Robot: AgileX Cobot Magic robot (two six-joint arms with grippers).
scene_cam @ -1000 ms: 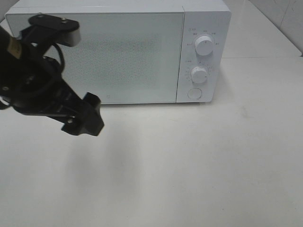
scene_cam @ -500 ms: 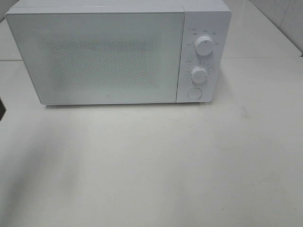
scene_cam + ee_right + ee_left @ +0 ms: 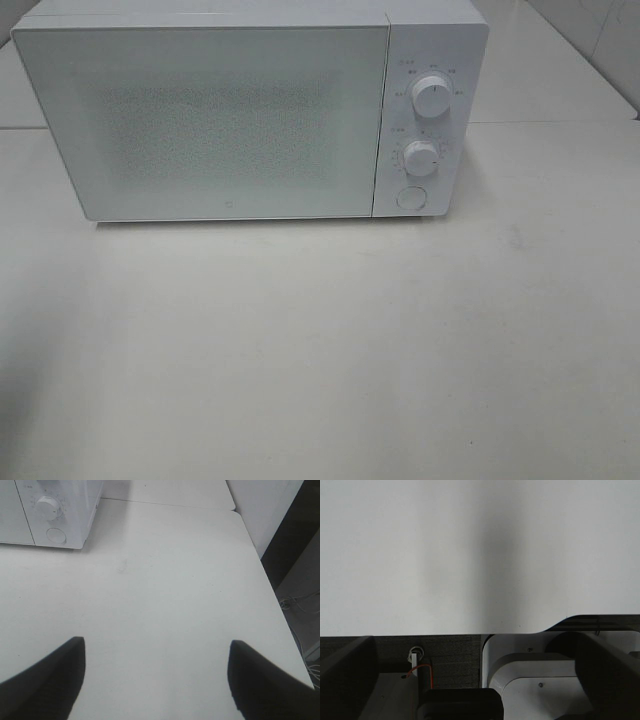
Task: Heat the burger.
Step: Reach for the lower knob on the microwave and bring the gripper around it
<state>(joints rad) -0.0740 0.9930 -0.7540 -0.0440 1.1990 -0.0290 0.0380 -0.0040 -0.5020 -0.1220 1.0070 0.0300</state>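
Counter (image 3: 320, 350) white, microwave (image 3: 200, 120) closed.
Only your right wrist view shows floor cables (image 3: 292, 601); left fingers (image 3: 607, 675) and right fingers (image 3: 45, 680) spread, empty.

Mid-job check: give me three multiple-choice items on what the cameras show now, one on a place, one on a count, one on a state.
1. In the high view, relative to the door, the microwave's control panel lies:
A. to its left
B. to its right
C. above it

2. How many knobs sit above the round button?
A. one
B. two
C. four

3. The microwave door is:
A. shut
B. swung wide open
C. missing

Answers:
1. B, since the panel fills the strip right of the door.
2. B, since two knobs stand one over the other above the button.
3. A, since the door lies flush across the front.
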